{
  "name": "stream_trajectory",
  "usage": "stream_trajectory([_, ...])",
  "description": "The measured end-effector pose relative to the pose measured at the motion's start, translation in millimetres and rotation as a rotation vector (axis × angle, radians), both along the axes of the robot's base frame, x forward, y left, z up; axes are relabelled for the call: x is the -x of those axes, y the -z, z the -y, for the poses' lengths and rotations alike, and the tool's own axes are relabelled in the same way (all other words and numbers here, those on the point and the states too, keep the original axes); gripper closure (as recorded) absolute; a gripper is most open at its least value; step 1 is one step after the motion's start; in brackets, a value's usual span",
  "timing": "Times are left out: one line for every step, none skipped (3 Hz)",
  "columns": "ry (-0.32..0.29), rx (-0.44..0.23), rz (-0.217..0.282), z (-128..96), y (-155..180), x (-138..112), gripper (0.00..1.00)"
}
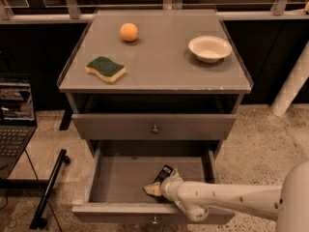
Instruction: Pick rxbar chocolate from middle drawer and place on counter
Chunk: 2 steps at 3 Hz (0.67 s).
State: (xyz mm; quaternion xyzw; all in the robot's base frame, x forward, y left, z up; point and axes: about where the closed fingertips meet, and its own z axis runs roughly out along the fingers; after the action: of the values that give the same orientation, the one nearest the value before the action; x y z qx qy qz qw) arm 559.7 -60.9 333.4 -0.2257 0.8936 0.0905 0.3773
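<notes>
The middle drawer (120, 180) is pulled open below the counter (154, 76). The rxbar chocolate (164, 171), a small black bar with white markings, lies tilted in the drawer's right half. My gripper (159, 181) reaches into the drawer from the right on a white arm and sits right at the bar, partly covering its near end. It does not hold the bar yet.
On the counter are an orange (129, 32), a green-and-yellow sponge (105, 68) and a white bowl (209, 48). The drawer above (154, 126) is shut. A laptop (14, 124) and a black stand (48, 187) are at the left, a white pole (292, 86) at the right.
</notes>
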Motion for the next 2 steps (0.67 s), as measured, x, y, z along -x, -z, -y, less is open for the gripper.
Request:
stream_trajectory([0.000, 0.000, 0.000, 0.0, 0.0, 0.0, 0.66])
stream_trajectory([0.000, 0.000, 0.000, 0.0, 0.0, 0.0, 0.87])
